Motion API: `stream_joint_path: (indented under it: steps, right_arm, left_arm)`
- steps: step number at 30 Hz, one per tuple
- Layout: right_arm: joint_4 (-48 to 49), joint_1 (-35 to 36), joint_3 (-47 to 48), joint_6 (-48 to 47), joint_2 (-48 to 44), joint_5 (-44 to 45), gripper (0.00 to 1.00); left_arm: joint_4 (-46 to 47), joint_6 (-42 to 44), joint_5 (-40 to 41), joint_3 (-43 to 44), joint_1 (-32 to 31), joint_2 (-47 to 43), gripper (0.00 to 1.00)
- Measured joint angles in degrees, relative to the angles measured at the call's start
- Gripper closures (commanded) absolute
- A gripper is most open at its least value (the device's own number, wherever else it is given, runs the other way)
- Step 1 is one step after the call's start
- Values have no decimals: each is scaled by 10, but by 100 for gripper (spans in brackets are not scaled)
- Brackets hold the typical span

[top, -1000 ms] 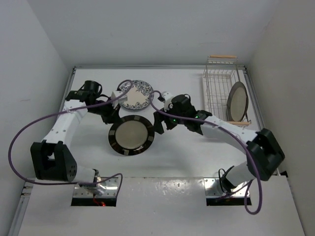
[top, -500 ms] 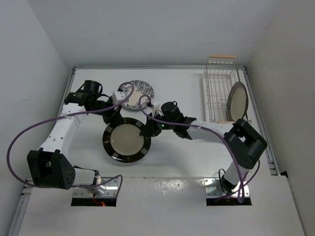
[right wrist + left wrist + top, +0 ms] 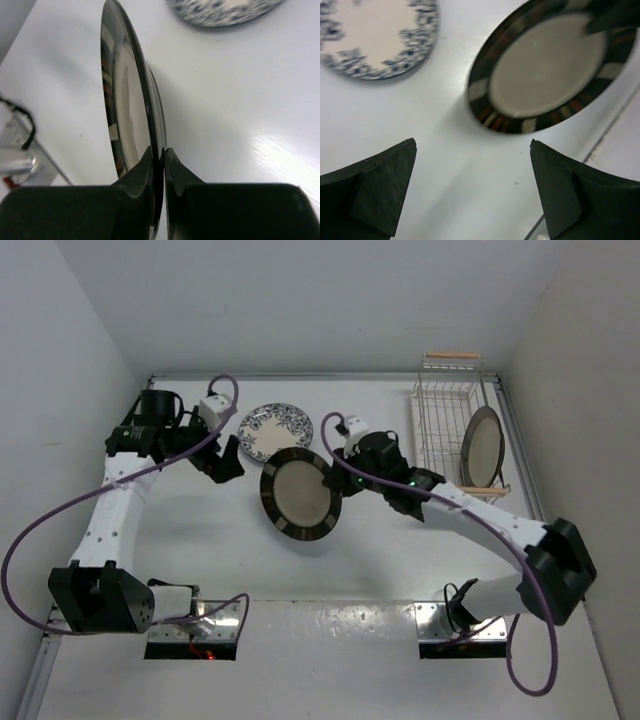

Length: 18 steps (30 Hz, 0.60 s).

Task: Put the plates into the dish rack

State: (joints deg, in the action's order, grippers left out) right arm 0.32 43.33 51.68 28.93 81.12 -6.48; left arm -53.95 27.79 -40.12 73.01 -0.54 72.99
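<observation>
A dark-rimmed plate with a cream centre is held tilted above the table, near the middle. My right gripper is shut on its right rim; in the right wrist view the fingers pinch the plate's edge. The left gripper hangs open and empty to the plate's left, its fingers wide apart with the plate beyond them. The blue floral plate lies flat behind. The dish rack stands at the far right with another dark-rimmed plate upright in it.
The rack's wooden handle bar is at its far end, close to the back wall. White walls close the table on the left, back and right. The floral plate lies just ahead of the left gripper.
The left gripper has opened, let go of the dark-rimmed plate and drawn back up. The right gripper has shut on the plate's rim and carried it up and to the right.
</observation>
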Motion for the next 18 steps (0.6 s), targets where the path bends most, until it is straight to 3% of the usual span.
stream_joint_path:
  steps: [9, 13, 18]
  right_arm:
    - [-163, -110, 167, -119, -145, 206, 100]
    - [-166, -147, 239, -228, -176, 333, 100]
    - [-155, -200, 253, -352, -169, 448, 100]
  left_arm:
    - [83, -125, 221, 24, 44, -41, 0]
    - [97, -144, 267, 6, 44, -41, 0]
    - [97, -151, 280, -9, 47, -41, 0]
